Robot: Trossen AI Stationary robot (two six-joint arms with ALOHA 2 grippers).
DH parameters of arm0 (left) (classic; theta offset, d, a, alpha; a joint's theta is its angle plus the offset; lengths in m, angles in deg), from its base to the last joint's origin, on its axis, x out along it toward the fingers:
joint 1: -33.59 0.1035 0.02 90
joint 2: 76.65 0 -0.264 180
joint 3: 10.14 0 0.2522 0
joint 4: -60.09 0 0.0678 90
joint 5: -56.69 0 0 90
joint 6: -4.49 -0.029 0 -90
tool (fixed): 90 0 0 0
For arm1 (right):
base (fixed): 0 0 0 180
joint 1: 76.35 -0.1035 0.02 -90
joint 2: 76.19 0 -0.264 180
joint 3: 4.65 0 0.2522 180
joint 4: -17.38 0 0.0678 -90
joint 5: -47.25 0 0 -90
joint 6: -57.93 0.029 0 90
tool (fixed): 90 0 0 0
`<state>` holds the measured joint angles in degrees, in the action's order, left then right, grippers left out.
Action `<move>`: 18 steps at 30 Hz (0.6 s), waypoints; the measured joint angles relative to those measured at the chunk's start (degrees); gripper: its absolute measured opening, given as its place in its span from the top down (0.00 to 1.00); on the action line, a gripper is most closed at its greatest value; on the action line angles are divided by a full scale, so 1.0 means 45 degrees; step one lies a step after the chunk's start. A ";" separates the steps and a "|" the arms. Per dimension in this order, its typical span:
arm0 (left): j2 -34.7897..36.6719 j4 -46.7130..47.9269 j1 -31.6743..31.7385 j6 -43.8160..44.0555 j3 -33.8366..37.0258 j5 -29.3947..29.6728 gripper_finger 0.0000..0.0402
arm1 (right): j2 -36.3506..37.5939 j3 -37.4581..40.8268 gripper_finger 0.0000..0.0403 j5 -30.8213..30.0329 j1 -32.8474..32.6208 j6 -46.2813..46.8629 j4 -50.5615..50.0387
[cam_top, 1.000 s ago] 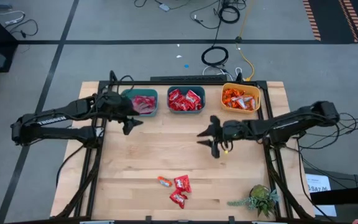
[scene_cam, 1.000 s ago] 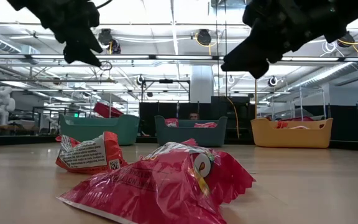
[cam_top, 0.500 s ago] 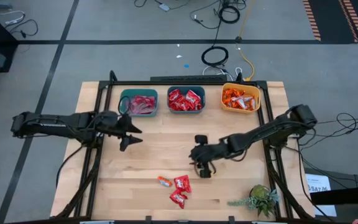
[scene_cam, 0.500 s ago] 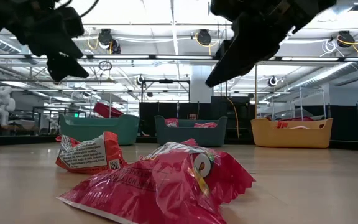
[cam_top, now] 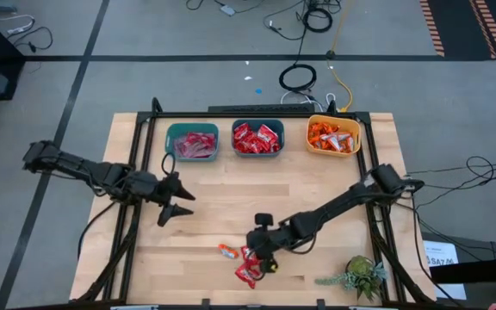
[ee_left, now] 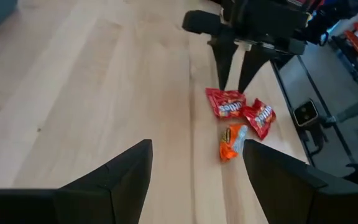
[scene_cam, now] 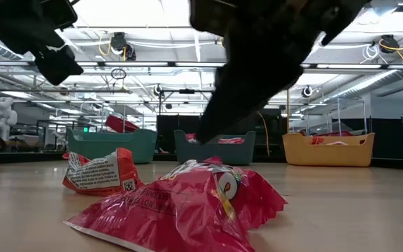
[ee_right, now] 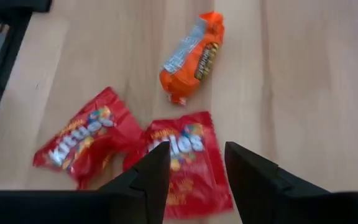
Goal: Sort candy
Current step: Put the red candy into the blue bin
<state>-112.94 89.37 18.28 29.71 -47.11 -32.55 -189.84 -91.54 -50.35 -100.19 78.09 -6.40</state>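
While the right end effector (cam_top: 263, 256), fingers parted, is coming down over the candy (cam_top: 250, 263) near the bench's front edge | left end effector (cam_top: 177, 203) is idling open, mid-left | pickup seems next.

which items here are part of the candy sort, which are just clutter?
Job:
orange candy
two red candies under the open right gripper
pink-filled bin
red-filled bin
yellow bin
open left gripper, waiting

Clutter:
potted plant
floor cables
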 joint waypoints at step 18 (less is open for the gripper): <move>-0.0001 0.0017 -0.1637 -0.0006 -0.0004 -0.0064 0.35 | -0.2245 -0.1043 0.78 -0.0089 -0.0308 0.1987 0.0123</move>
<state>-112.94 89.44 10.91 29.68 -47.13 -32.84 -199.95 -96.23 -50.75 -101.57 87.03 -5.85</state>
